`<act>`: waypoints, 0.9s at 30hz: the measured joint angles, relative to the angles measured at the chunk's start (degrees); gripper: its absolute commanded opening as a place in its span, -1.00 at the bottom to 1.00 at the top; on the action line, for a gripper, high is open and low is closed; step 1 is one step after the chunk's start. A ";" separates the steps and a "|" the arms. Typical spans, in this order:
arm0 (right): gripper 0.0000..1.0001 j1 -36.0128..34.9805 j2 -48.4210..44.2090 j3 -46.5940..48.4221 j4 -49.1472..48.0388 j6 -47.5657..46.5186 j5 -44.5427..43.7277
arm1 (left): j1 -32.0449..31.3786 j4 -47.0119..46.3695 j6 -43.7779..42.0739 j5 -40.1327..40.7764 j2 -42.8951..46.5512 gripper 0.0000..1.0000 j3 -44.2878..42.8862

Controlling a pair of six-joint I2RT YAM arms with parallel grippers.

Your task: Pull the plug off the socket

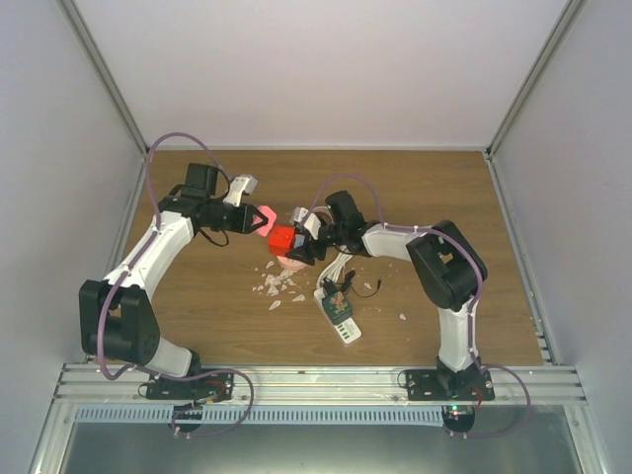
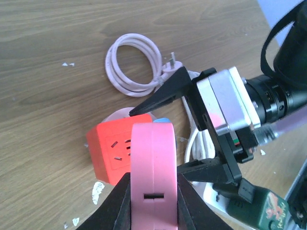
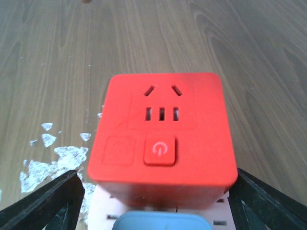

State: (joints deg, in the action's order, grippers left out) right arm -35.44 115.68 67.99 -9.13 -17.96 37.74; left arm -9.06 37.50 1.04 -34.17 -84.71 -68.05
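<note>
plug: pink plug (image 2: 152, 167) against red socket cube (image 3: 163, 129) face, seating unclear | jaws: left gripper (image 2: 152, 211) clamped on plug, right gripper (image 3: 157, 191) opening around cube sides | handling: likely light, rigid, smooth plastic, friction-tight prongs; hold flat flanks, pull straight

Matt plastic socket (image 3: 163, 139), smooth plastic plug (image 2: 153, 163), wood-grain table (image 3: 72, 48), perhaps laminate
</note>
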 measured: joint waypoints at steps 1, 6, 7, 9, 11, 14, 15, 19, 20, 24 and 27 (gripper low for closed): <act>0.74 0.20 -0.33 0.00 0.90 -0.04 0.44 | 0.33 0.00 -0.61 -1.14 0.26 -0.93 0.33; 0.81 1.42 -4.87 0.02 4.76 -0.66 3.78 | 1.33 0.00 -4.11 -6.34 1.33 -0.90 0.79; 0.80 1.70 -6.21 0.13 5.18 -0.72 4.68 | 1.51 0.04 -5.01 -7.61 1.53 -0.90 0.79; 0.80 2.45 -8.55 0.52 5.88 -0.87 6.82 | 1.75 0.07 -6.97 -10.23 2.03 -0.90 0.79; 0.80 3.39 -10.40 0.87 6.54 -0.94 8.92 | 1.88 0.09 -8.72 -12.63 2.78 -0.90 0.81; 0.78 5.16 -12.94 1.01 8.35 -1.33 12.02 | 2.05 -0.11 -11.19 -16.59 4.55 -0.89 1.38; 0.77 5.60 -13.75 1.01 9.16 -1.55 12.83 | 2.05 -0.42 -12.00 -18.16 5.40 -0.89 1.90; 0.67 6.38 -17.51 0.35 11.41 -2.16 15.98 | 2.05 -1.51 -13.92 -23.02 7.61 -0.86 3.93; 0.65 6.36 -18.80 0.07 12.04 -2.34 17.00 | 2.05 -1.84 -14.45 -24.33 8.07 -0.85 4.50; 0.55 6.29 -23.10 -0.37 13.68 -2.40 21.29 | 2.05 -3.19 -16.17 -28.20 9.40 -0.84 6.12; 0.50 6.12 -24.72 -0.37 15.28 -2.34 24.04 | 2.05 -4.44 -17.22 -30.27 10.34 -0.83 7.30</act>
State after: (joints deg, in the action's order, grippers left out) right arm -29.32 90.96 67.61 6.15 -20.29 61.78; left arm -7.01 33.06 -16.19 -64.45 -74.37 -60.75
